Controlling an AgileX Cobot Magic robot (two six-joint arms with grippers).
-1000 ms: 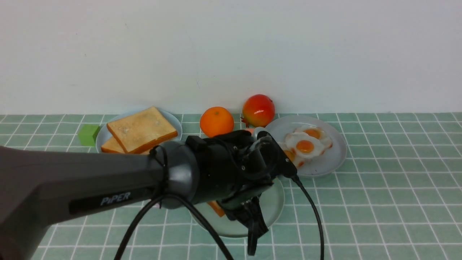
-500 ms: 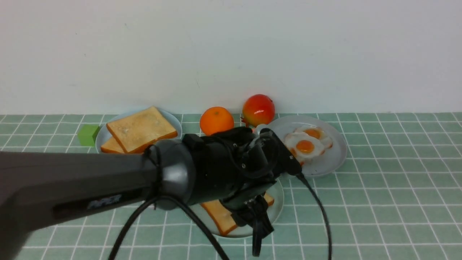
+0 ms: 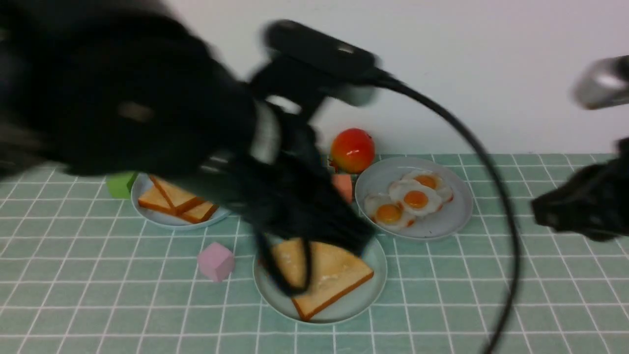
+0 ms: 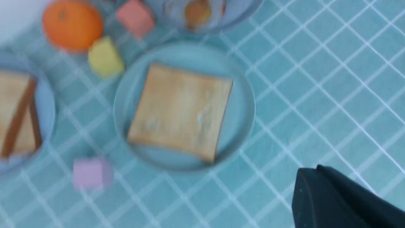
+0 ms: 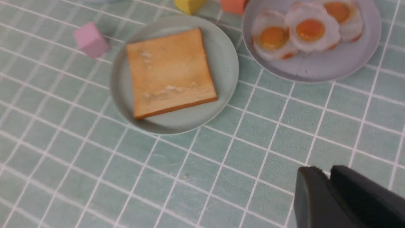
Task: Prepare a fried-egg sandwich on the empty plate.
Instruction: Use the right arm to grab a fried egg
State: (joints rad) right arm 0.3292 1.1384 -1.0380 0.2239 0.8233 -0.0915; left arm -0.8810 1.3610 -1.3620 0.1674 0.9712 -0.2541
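One golden toast slice (image 3: 324, 275) lies flat on the mint-green plate (image 3: 376, 290); it also shows in the left wrist view (image 4: 180, 110) and the right wrist view (image 5: 169, 71). Three fried eggs (image 3: 410, 199) sit on the grey-lilac plate (image 3: 454, 216). More toast (image 3: 172, 199) lies on the sky-blue plate (image 3: 142, 189). My left gripper (image 4: 311, 169) is raised off the mint plate, fingers together and empty. My right gripper (image 5: 327, 171) hangs above the bare cloth near the egg plate (image 5: 316, 71), fingers slightly open and empty.
A pink cube (image 3: 215, 261) sits left of the mint plate. A salmon cube (image 3: 342, 187), a yellow cube (image 4: 105, 58), an orange (image 4: 72, 23) and a red fruit (image 3: 352, 150) stand behind it. A green cube (image 3: 120, 184) is at the far left. The blurred left arm hides the middle back.
My left arm has lifted up and away from the mint plate, leaving the toast slice flat on it. My right arm has come into view at the right edge.
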